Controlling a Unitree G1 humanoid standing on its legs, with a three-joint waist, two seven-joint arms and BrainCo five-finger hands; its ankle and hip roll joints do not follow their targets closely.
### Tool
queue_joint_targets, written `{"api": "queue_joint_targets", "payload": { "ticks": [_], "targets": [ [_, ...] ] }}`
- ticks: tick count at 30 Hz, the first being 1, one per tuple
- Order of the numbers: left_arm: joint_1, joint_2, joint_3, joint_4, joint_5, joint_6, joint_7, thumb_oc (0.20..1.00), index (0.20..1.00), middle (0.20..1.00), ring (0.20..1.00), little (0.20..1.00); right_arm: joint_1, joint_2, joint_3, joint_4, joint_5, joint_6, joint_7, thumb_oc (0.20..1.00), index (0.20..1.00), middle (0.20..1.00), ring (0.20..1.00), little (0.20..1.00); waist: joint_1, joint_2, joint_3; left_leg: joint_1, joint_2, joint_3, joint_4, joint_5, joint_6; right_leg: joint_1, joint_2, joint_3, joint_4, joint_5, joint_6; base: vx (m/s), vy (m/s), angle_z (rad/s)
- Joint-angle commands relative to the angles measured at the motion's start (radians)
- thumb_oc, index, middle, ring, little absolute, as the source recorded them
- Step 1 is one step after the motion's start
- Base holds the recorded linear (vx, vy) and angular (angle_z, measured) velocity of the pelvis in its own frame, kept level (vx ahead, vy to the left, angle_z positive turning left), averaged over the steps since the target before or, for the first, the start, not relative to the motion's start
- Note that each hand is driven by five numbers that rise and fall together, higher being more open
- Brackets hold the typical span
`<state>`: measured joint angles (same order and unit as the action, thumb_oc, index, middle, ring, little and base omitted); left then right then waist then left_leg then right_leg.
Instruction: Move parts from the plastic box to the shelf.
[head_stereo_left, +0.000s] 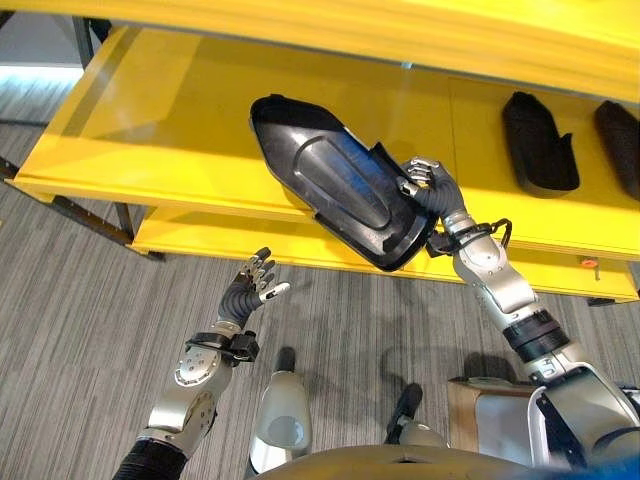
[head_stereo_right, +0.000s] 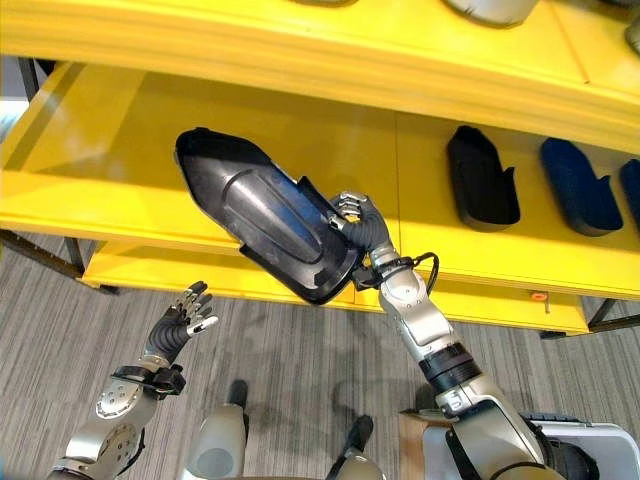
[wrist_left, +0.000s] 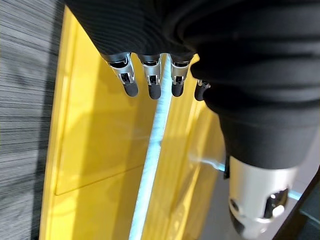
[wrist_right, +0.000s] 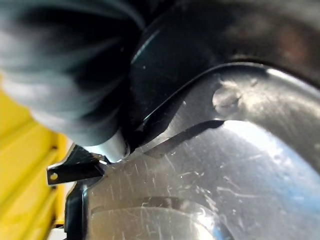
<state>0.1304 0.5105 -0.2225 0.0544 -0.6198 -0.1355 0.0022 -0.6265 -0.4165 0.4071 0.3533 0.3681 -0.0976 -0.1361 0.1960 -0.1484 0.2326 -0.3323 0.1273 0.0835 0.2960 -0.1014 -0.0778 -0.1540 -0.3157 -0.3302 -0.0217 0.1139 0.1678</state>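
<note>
**Shelf bay open beyond the held part's tip**

The right hand (head_stereo_right: 358, 222) curls round the rear edge of a large black part (head_stereo_right: 265, 222), which juts past its fingertips over the yellow shelf (head_stereo_right: 100, 160). Beyond that tip the shelf board lies bare. On the hand's outer side one more black part and dark blue ones occupy the board. The left hand (head_stereo_left: 250, 285) hangs open below the shelf's front edge, over carpet.

No legible text, labels or numbers anywhere.
</note>
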Motion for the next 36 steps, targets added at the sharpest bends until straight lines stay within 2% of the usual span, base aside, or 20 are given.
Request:
{"api": "queue_joint_targets", "payload": {
  "ticks": [1,2,4,13,14,15,23,29,36],
  "targets": [
    [-0.03,0.065,-0.015,-0.132,-0.03,-0.048,0.004,1.0,1.0,1.0,1.0,1.0,-0.24,-0.047,-0.042,0.051,0.065,-0.04,-0.095,0.2,0.2,0.2,0.2,0.2,0.032,0.027,0.035,-0.096,0.018,-0.013,-0.028,0.108,0.015,0.129,-0.045,-0.025,0.111,-0.017,0.032,-0.07,-0.006,-0.02],
    [-0.031,0.064,-0.015,-0.132,-0.03,-0.048,0.004,1.0,1.0,1.0,1.0,1.0,-0.243,-0.047,-0.041,0.054,0.066,-0.042,-0.094,0.2,0.2,0.2,0.2,0.2,0.031,0.027,0.036,-0.097,0.018,-0.013,-0.027,0.108,0.015,0.129,-0.045,-0.025,0.112,-0.017,0.032,-0.09,-0.003,0.03],
    [-0.045,0.076,-0.029,-0.142,-0.047,-0.055,0.013,1.0,1.0,1.0,1.0,1.0,-0.375,-0.055,-0.034,0.171,0.093,-0.038,-0.127,0.2,0.2,0.2,0.2,0.2,0.039,0.049,0.059,-0.121,0.018,-0.025,-0.02,0.112,0.015,0.1,-0.045,-0.028,0.134,-0.034,0.026,-0.07,0.008,0.1],
    [-0.104,0.102,-0.062,-0.161,-0.062,-0.073,0.033,1.0,1.0,1.0,1.0,1.0,-0.704,-0.09,-0.007,0.575,0.186,-0.033,-0.165,0.2,0.2,0.2,0.2,0.2,0.048,0.112,0.123,-0.211,0.024,-0.043,0.044,0.104,0.015,-0.017,-0.049,-0.007,0.243,-0.099,0.003,-0.04,0.013,0.05],
    [-0.105,0.101,-0.062,-0.159,-0.062,-0.073,0.033,1.0,1.0,1.0,1.0,1.0,-0.707,-0.09,-0.006,0.579,0.187,-0.033,-0.164,0.2,0.2,0.2,0.2,0.2,0.048,0.111,0.119,-0.205,0.026,-0.049,0.049,0.08,0.005,-0.011,-0.046,0.001,0.248,-0.117,0.009,0.0,0.0,0.0],
    [-0.113,0.103,-0.069,-0.163,-0.062,-0.075,0.036,1.0,1.0,1.0,1.0,1.0,-0.748,-0.097,-0.008,0.643,0.219,-0.035,-0.163,0.2,0.2,0.2,0.2,0.2,0.046,0.123,0.126,-0.222,0.026,-0.053,0.068,0.072,0.006,-0.035,-0.051,0.008,0.274,-0.128,0.007,0.05,-0.008,0.01],
    [-0.157,0.1,-0.113,-0.15,-0.054,-0.082,0.045,1.0,1.0,1.0,1.0,1.0,-0.867,-0.166,-0.011,0.895,0.358,-0.025,-0.144,0.2,0.2,0.2,0.2,0.2,0.045,0.16,0.138,-0.308,0.012,-0.065,0.14,0.049,0.01,-0.116,-0.059,0.021,0.366,-0.179,-0.003,-0.03,0.013,0.0],
    [-0.164,0.1,-0.119,-0.145,-0.057,-0.081,0.046,1.0,1.0,1.0,1.0,1.0,-0.879,-0.172,-0.011,0.932,0.383,-0.021,-0.138,0.2,0.2,0.2,0.2,0.2,0.045,0.162,0.137,-0.316,0.012,-0.066,0.146,0.046,0.011,-0.127,-0.054,0.025,0.374,-0.188,-0.005,0.0,-0.001,0.01],
    [-0.19,0.108,-0.141,-0.137,-0.055,-0.091,0.058,1.0,1.0,1.0,1.0,1.0,-0.888,-0.217,-0.077,1.025,0.525,-0.023,-0.138,0.2,0.2,0.2,0.2,0.2,0.055,0.172,0.138,-0.332,0.001,-0.075,0.158,0.037,0.013,-0.128,-0.053,0.009,0.381,-0.201,-0.003,0.0,-0.006,0.0]
  ]
}}
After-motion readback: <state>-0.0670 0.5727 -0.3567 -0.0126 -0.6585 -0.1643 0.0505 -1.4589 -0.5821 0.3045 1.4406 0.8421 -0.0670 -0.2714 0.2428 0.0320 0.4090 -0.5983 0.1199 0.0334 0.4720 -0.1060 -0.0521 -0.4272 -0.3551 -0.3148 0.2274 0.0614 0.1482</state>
